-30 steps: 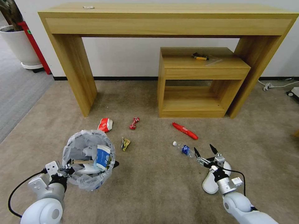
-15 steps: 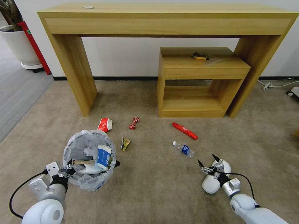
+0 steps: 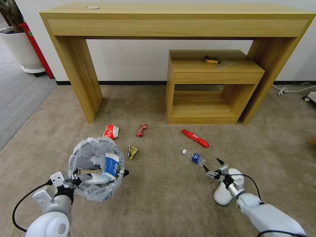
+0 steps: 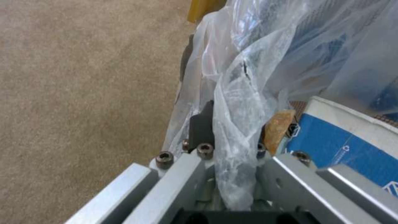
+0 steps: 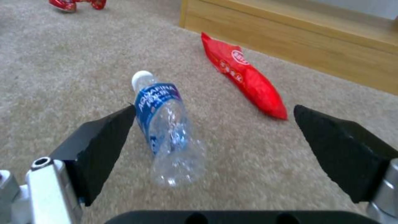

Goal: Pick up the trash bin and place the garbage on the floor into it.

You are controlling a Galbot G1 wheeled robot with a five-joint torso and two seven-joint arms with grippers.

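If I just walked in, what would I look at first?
Probably the trash bin, stuffed with rubbish and held up off the beige carpet by the left gripper. Next, the right gripper, open beside a clear water bottle lying near a long red wrapper.

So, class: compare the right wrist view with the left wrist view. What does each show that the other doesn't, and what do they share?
Right wrist view alone: the open right gripper, a clear bottle lying between its jaws, and a red wrapper beyond. Left wrist view alone: the left gripper shut on the bin rim and its bag, with a blue carton inside. Both: the carpet.
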